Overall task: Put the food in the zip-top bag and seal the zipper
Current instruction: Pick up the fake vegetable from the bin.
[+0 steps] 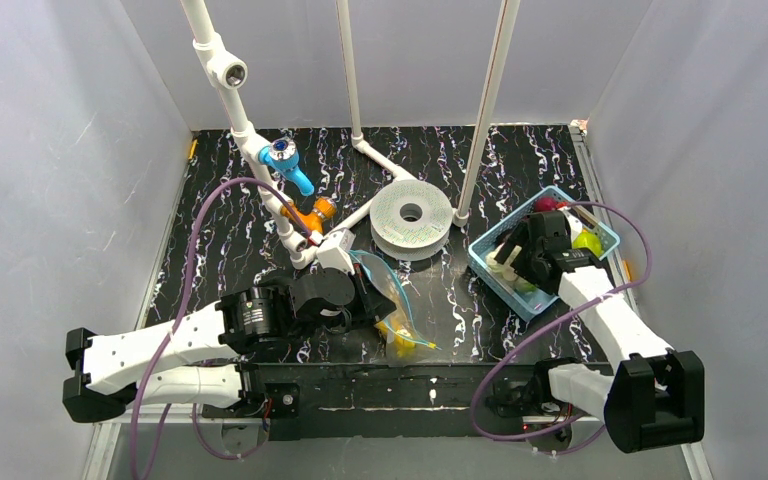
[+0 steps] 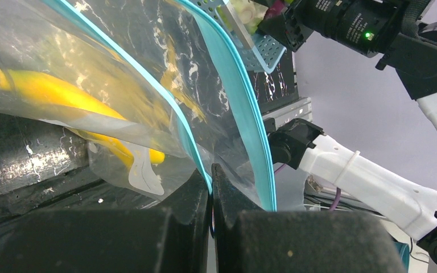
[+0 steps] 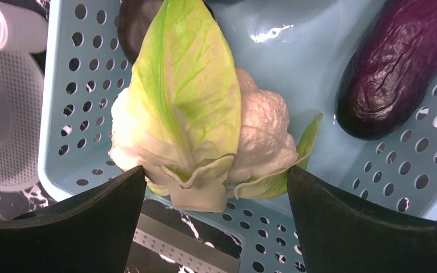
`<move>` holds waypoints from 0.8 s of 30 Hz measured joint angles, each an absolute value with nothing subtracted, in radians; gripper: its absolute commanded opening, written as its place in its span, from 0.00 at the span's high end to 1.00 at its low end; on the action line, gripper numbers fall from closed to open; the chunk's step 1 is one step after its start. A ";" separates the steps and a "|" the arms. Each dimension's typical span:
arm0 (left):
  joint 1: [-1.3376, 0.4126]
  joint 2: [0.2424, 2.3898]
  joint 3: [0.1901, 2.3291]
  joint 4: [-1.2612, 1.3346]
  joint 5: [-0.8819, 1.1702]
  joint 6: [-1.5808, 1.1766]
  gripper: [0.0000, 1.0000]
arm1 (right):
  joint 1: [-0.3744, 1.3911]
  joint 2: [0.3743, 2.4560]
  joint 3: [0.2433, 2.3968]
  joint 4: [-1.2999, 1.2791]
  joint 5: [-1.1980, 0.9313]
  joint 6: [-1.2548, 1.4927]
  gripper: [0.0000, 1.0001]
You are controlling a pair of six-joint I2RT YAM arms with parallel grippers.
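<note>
My left gripper [image 2: 211,181] is shut on one teal zipper [image 2: 196,145] strip of the clear zip-top bag [image 2: 148,68], holding its mouth up; the other strip [image 2: 244,108] stands apart. A yellow banana [image 2: 51,94] lies inside the bag. From above, the bag [image 1: 385,290] and the banana [image 1: 400,340] sit just right of the left gripper [image 1: 360,292]. My right gripper [image 3: 216,170] is open inside the light-blue basket [image 3: 74,85], one fingertip on each side of the white cauliflower [image 3: 262,131] with green leaves. A purple eggplant [image 3: 398,68] lies beside it.
The basket [image 1: 600,232] stands at the right with several other toy foods and the right gripper [image 1: 530,255] in it. A white spool [image 1: 412,218] sits mid-table. White pipe posts [image 1: 485,110] with blue [image 1: 288,165] and orange [image 1: 312,212] fittings rise at the back.
</note>
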State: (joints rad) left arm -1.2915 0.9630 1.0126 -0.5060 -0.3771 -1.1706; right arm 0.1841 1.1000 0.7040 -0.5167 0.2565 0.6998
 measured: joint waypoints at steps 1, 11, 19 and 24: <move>-1.291 0.963 1.013 -0.506 -0.377 -1.170 1.00 | 0.184 1.109 0.704 -0.504 0.265 0.701 0.02; -1.291 0.969 1.079 -0.603 -0.382 -1.143 1.00 | 0.214 1.087 0.733 -0.524 0.284 0.676 0.02; -1.291 1.049 1.471 -1.154 -0.429 -1.034 1.00 | 0.223 1.011 0.788 -0.620 0.369 0.758 0.02; -1.291 1.093 1.371 -1.137 -0.409 -1.002 1.00 | 0.222 1.253 1.153 -0.960 0.397 1.068 0.02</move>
State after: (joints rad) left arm -1.2911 1.0935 1.3708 -1.1370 -0.4091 -1.0023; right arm 0.2218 1.2530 1.1526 -0.9596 0.3969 1.0683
